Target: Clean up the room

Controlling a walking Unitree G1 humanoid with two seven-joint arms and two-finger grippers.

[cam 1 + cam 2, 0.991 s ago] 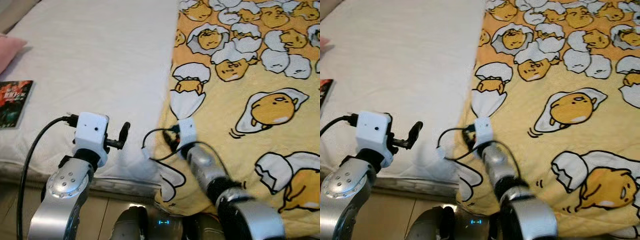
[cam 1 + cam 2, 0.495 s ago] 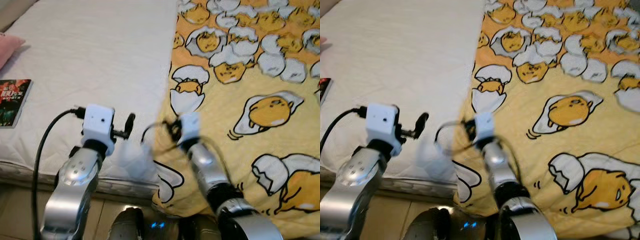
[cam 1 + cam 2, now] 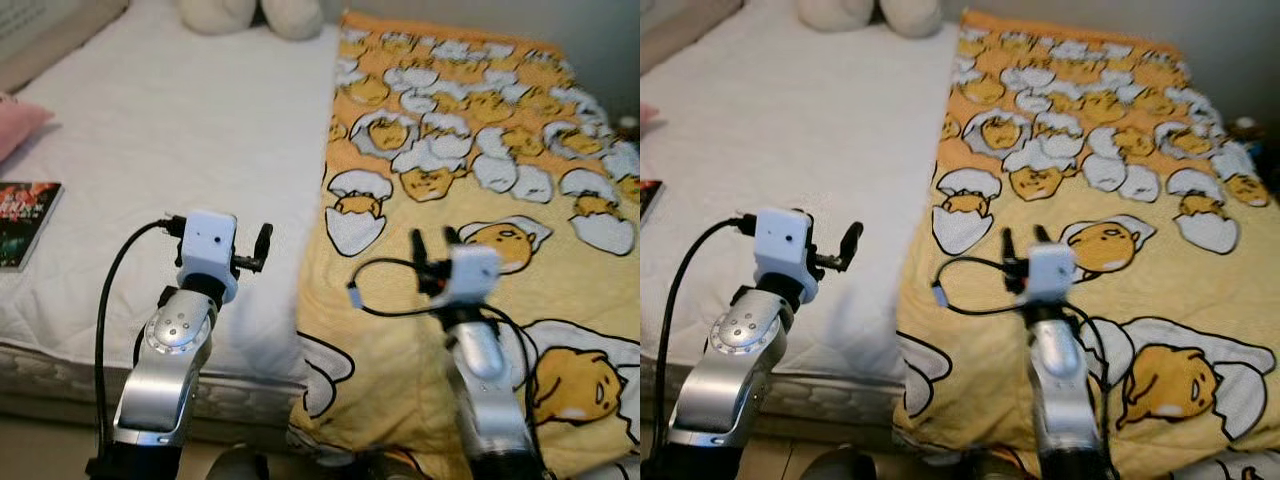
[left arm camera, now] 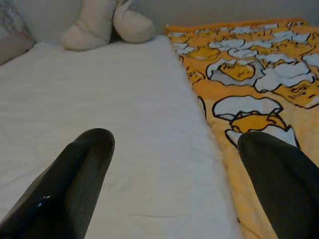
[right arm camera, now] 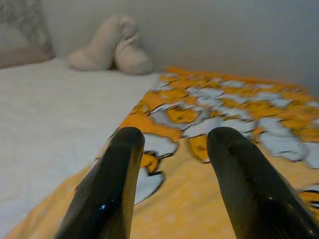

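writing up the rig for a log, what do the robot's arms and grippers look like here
Both arms are silver metal with rounded, bolted joints. Each wrist carries a white boxy camera block with a looping black cable. The left gripper and right gripper each have two long, glossy black fingers with rounded tips.

A yellow blanket [image 3: 480, 180] printed with cartoon eggs and cracked shells covers the right side of a bed with a white sheet [image 3: 180, 150].

The blanket lies spread flat from the head of the bed to its foot, its straight inner edge running down the middle of the mattress and its near end draping over the bed's front edge. A book [image 3: 22, 222] with a dark red cover lies flat near the sheet's left edge.
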